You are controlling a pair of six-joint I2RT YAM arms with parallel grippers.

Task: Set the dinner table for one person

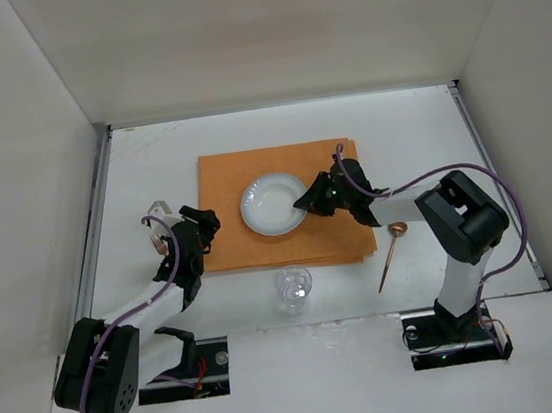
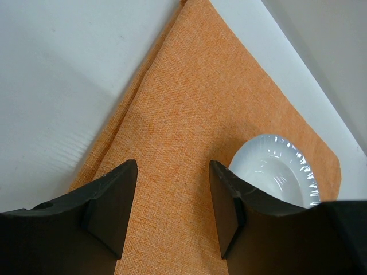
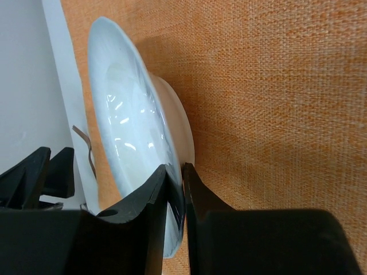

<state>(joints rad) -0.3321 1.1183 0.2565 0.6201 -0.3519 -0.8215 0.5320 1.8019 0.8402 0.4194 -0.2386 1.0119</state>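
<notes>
From above, the white tabletop (image 1: 430, 147) lies under everything, with one orange placemat (image 1: 223, 188) across its middle, long side running left to right. One plate (image 1: 274, 204) sits on the mat. The right pincer (image 1: 311, 200) is at its right rim, so that arm is the nearer. The left pincer (image 1: 202, 223) hangs over the mat's left edge. There is one glass (image 1: 293, 287) near the arms, one spoon (image 1: 391, 255) pointing away on the right, and one fork (image 1: 159, 213) on the left, partly hidden.

The left wrist view shows its pincer (image 2: 172, 183) spread and empty above the mat, the plate (image 2: 275, 166) off to its right.

The right wrist view shows the pincer (image 3: 175, 177) clenched on the plate's rim (image 3: 126, 126).
</notes>
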